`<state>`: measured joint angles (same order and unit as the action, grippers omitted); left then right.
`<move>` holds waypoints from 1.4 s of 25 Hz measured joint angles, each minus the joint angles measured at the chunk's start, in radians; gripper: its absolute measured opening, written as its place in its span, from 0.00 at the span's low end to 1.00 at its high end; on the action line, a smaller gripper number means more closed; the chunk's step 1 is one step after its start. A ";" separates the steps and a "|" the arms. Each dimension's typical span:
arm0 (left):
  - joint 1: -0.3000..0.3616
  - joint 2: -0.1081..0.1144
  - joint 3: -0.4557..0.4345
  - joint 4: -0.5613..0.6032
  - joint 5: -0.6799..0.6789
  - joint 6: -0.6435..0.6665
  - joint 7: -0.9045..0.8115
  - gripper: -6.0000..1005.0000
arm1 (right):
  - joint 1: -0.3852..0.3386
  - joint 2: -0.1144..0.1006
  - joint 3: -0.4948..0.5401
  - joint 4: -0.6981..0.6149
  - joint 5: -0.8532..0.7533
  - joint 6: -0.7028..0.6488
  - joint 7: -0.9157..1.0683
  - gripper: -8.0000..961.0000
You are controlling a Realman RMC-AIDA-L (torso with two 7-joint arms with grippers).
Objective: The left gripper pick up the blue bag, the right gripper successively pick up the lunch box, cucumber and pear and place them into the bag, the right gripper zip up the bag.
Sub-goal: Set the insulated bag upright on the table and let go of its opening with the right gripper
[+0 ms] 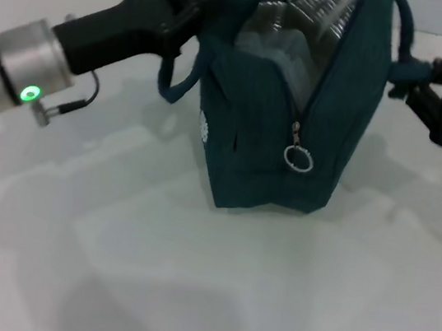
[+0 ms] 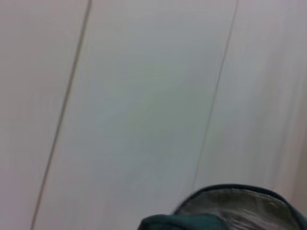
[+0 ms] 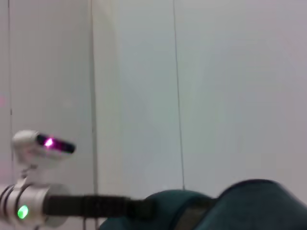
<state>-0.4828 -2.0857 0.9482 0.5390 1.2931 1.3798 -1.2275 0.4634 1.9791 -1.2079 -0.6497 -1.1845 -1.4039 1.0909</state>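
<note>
The blue bag [image 1: 281, 125] stands upright on the white tabletop [image 1: 188, 277], its narrow end toward the camera and its long axis running away from the robot. The mouth is unzipped, the silver lining showing, and the zipper ring [image 1: 298, 159] hangs down the near end. The left gripper [image 1: 195, 13] has its fingers clamped on the bag's left rim. The right gripper [image 1: 405, 76] sits at the right handle, its fingers closed on it. Bare tabletop lies in front. The wrist views show the bag's top against a pale wall [image 2: 144, 96], the right one also the left arm and gripper.

White tabletop [image 1: 185, 293]; pale panelled wall [image 2: 144, 96] with thin seams.
</note>
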 joint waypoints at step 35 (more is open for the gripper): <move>0.094 -0.007 0.026 -0.253 -0.125 0.221 0.462 0.32 | 0.020 0.030 -0.042 0.043 -0.082 -0.056 0.015 0.28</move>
<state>-0.3885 -2.0926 0.9738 0.2858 1.1686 1.6010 -0.7651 0.4831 2.0096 -1.2498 -0.6066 -1.2663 -1.4597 1.1060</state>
